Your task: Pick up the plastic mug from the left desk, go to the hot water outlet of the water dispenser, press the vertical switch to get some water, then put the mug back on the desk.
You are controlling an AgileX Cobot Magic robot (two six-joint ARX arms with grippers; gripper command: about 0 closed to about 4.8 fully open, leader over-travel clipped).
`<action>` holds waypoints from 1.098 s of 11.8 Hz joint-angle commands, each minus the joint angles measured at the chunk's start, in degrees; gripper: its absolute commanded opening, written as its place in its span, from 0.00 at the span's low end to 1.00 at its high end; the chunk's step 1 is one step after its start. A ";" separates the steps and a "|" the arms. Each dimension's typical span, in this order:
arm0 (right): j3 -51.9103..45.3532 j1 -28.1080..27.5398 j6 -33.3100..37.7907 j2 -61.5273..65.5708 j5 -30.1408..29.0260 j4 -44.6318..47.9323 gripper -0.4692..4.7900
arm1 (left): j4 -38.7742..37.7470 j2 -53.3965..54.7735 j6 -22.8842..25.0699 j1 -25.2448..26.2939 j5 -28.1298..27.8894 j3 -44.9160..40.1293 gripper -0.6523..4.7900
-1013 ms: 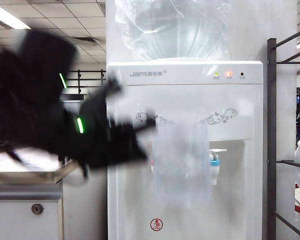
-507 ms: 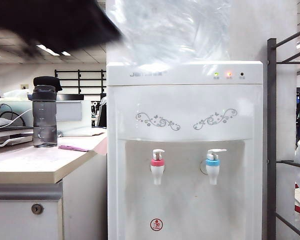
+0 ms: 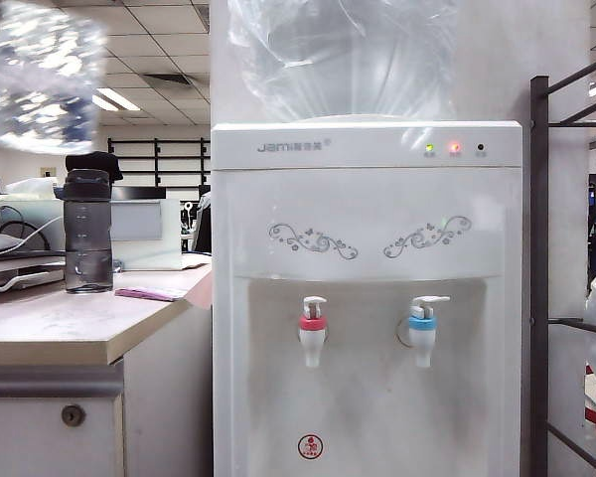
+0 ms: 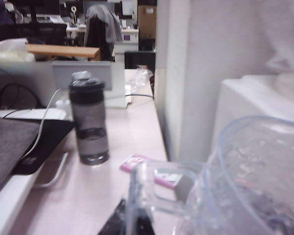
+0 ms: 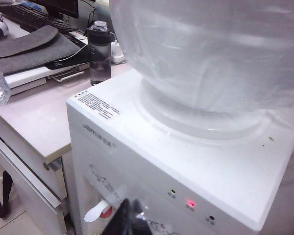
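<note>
Plastic mug (image 4: pixel 245 181): we see the clear dimpled mug raised high above the left counter (image 3: pixel 50 333); in the exterior view it is a blurred shape at the upper left corner.
Left pincer (image 4: pixel 132 223): only dark fingertips show, closed on the mug's loop handle.
Right pincer (image 5: pixel 130 218): we see a dark tip held above and in front of the dispenser's top; the fingers are together and hold nothing.
Water dispenser (image 3: pixel 368 229): a tall white cabinet with a big clear bottle on top; we read a grey logo "Jam" on the front, followed by small characters too fine to read, and grey swirl ornaments below.
Lights: one green, one red, one dark.
Hot water outlet (image 3: pixel 313 333): a white tap with a red collar, its vertical switch (image 3: pixel 314 304) upright and untouched.
Cold tap (image 3: pixel 423 333): blue collar, to the right.
Round sticker (image 3: pixel 311 446): red, writing unreadable.
Top label (image 5: pixel 99 106): fine print, unreadable.
Grey bottle (image 3: pixel 87 231): black lid, upright on the counter.
</note>
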 commanded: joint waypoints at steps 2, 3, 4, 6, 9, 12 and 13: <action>0.15 0.07 2.10 6.32 -1.73 7.61 0.08 | 11.76 12.98 -5.14 18.71 17.81 0.44 0.11; 0.17 0.15 2.99 10.58 -3.08 13.03 0.08 | 24.48 24.74 -5.44 18.95 17.03 1.46 0.11; 0.17 0.35 3.06 13.11 -3.61 15.30 0.08 | 27.43 32.54 -5.99 18.95 17.05 3.96 0.11; 0.17 0.35 3.08 15.15 -5.29 16.28 0.08 | 27.96 41.09 -5.99 18.95 17.03 8.22 0.11; 0.28 6.19 4.33 22.40 -11.85 20.13 0.08 | 31.80 60.22 -6.14 18.95 17.57 19.78 0.11; 0.33 18.51 4.37 29.79 -7.23 24.79 0.08 | 34.40 67.87 -5.95 19.04 17.27 22.97 0.11; 0.37 20.48 4.52 30.97 -6.38 26.01 0.08 | 35.47 69.68 -5.97 19.06 16.96 23.06 0.11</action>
